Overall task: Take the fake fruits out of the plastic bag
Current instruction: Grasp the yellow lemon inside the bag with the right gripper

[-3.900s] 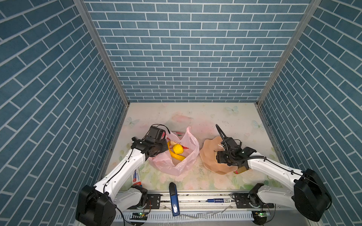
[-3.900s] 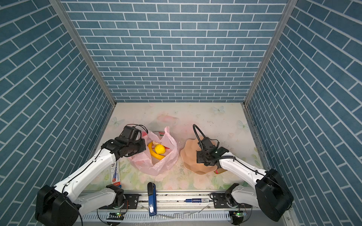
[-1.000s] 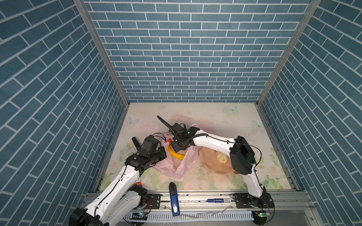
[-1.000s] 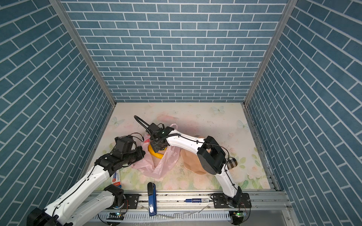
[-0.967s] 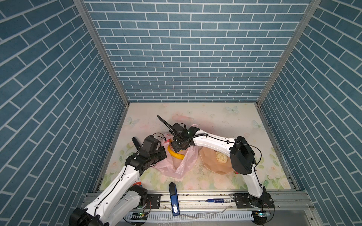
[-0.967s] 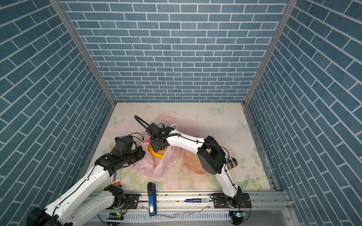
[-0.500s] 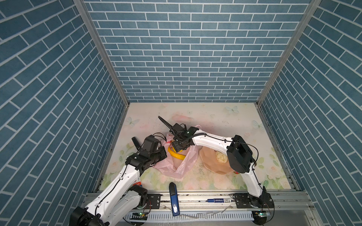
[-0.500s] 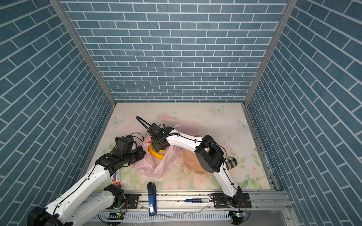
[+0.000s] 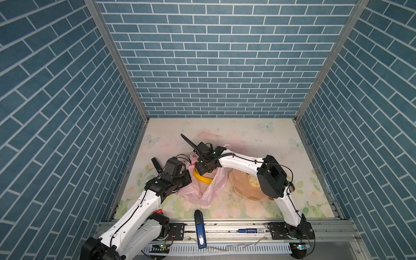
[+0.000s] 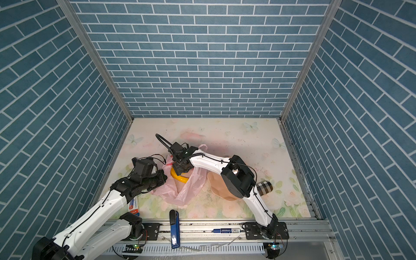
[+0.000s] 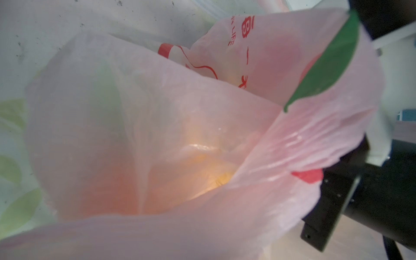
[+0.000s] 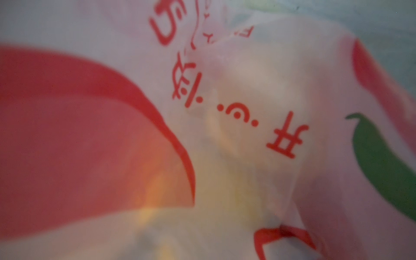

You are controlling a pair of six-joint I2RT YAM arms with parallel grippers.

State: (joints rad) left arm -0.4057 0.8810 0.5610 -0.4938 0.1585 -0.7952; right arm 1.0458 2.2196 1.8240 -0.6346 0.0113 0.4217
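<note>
Closest to me, on the metal rail in front of the plastic bag (image 9: 208, 191), lie a blue stapler-like tool (image 9: 199, 227) and, off to the bag's right, a marker pen (image 9: 249, 230). A red-and-blue printed tube (image 10: 134, 206) pokes out from under the left arm, to the bag's near left.

The bag itself sits crumpled on the floral mat (image 9: 225, 135), its mouth gaping upward. The left gripper (image 9: 188, 179) is at the bag's left rim with its fingers pressed together, pinching the pink film and holding that side up. From the left wrist camera I see mostly translucent film with an orange-yellow glow behind it.

Inside the mouth a yellow banana (image 9: 202, 179) curves along the left side. The right gripper (image 9: 200, 172) reaches across and dips into the bag just above the banana. Its fingers are buried in the plastic, so I cannot tell how they stand. Its wrist camera shows only red print and a green leaf mark on film.

Just right of the bag is the peach plate (image 9: 242, 190) with a cream ball (image 9: 253, 180) on it, and beyond the plate's right edge a checked roll (image 10: 265, 187).
</note>
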